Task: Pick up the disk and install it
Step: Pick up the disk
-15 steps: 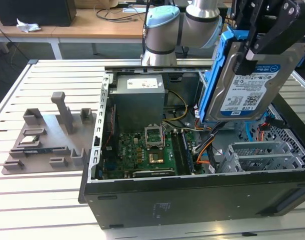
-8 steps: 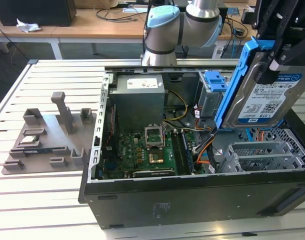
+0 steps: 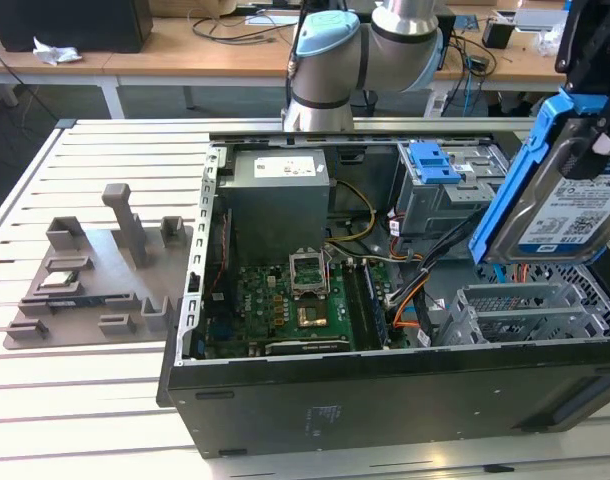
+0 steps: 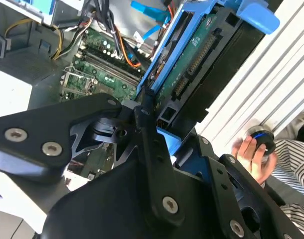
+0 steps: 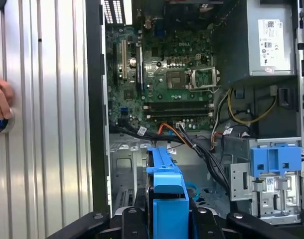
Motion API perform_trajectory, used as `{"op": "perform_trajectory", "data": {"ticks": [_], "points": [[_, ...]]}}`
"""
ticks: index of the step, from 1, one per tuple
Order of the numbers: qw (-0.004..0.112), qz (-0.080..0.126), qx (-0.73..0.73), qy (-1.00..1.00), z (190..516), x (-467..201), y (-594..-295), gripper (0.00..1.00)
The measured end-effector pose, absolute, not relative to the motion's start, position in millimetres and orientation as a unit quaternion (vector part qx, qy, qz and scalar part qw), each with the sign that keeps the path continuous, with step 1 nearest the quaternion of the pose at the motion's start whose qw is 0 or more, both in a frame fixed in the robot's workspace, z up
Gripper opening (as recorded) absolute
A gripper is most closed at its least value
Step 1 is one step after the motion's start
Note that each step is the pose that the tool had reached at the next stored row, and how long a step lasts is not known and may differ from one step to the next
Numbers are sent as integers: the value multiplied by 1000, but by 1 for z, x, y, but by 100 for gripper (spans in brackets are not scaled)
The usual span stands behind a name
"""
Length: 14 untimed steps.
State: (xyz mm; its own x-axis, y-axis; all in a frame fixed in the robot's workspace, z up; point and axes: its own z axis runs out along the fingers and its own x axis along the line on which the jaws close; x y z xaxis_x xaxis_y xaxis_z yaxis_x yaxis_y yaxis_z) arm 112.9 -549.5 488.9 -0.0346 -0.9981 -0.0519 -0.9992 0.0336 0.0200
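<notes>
Exterior view, left to right. Grey fixture point(image 3: 105, 270) sits on the table point(image 3: 25, 420), well apart from the work; no concern there. The open case point(image 3: 385, 400) is in the middle with its board point(image 3: 285, 310) bare. Orange and black cables point(image 3: 405, 295) run loose from the board toward the silver bay point(image 3: 515, 310). A blue bracket point(image 3: 433, 160) sits on the drive cage behind them. At the right, the disk point(image 3: 570, 205) hangs tilted over the bay and clear of it. The pincer point(image 5: 164, 213) is closed on the two sides of its blue carrier. My worries: the low corner could snag those cables or shove them into the bay. At this tilt the carrier could jam on the bay wall instead of sliding in. The grip is on plastic, so a knock might twist the disk in the jaws.
</notes>
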Motion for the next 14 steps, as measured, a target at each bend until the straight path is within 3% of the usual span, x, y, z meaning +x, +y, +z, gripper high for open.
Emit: {"op": "perform_trajectory", "data": {"ticks": [3,14], "points": [[12,25,-695,719,482,117,-562,37],[12,25,-695,719,467,123,-562,37]]}}
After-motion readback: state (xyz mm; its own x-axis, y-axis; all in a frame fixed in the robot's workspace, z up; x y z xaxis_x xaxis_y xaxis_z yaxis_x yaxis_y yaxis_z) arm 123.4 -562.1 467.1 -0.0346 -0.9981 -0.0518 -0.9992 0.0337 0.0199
